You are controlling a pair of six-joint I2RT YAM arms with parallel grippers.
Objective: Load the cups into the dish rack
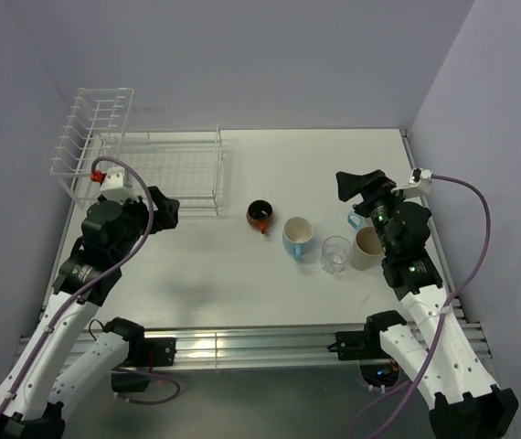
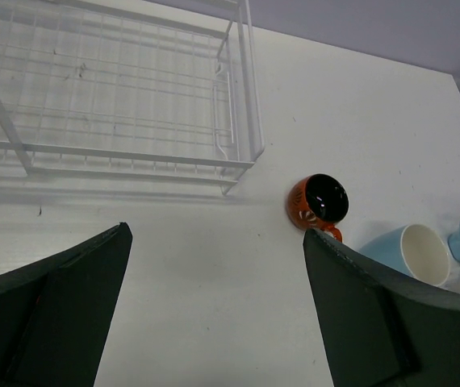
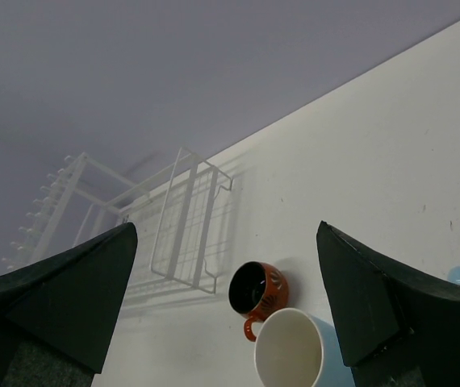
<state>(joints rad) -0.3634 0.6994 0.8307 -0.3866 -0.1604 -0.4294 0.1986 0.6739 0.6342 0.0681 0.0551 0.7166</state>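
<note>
The white wire dish rack (image 1: 151, 169) stands at the far left with nothing in it. A row of cups stands right of centre: the red-orange cup (image 1: 260, 216), a light blue mug (image 1: 297, 238), the clear tumbler (image 1: 336, 254) and the beige cup (image 1: 366, 247). The second light blue mug (image 1: 356, 219) is mostly hidden under my right gripper (image 1: 356, 186), which is open and empty above it. My left gripper (image 1: 164, 212) is open and empty by the rack's near right corner. The left wrist view shows the rack (image 2: 133, 153), the red-orange cup (image 2: 319, 201) and a blue mug (image 2: 411, 254).
Walls close the table at the back and on both sides. The right wrist view shows the rack (image 3: 177, 234), the red-orange cup (image 3: 258, 290) and the blue mug (image 3: 294, 351) between my open fingers. The rack's tall plate slots (image 1: 96, 119) are at its far left end.
</note>
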